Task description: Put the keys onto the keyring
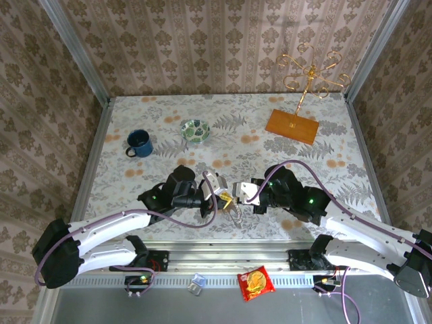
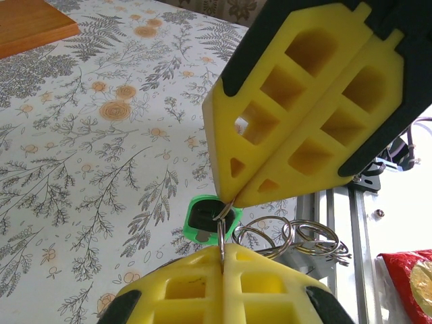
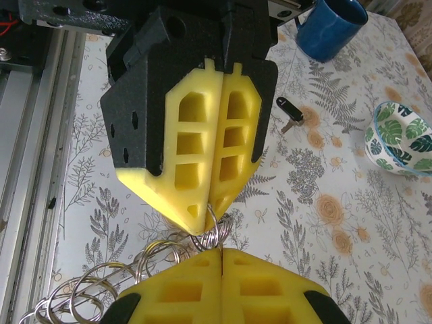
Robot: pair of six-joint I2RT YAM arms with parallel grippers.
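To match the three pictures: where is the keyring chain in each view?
Top external: keyring chain low centre, just above the rail.
Left wrist: keyring chain lower right of centre.
Right wrist: keyring chain bottom left.
Shared landmark: the metal rail at the near edge.

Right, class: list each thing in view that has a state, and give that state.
left gripper: shut on keyring
right gripper: shut on keyring
keyring: held by both grippers
green key: at the gripped ring; threaded or not, unclear
black key: loose, flat on table
mug: upright
bowl: upright
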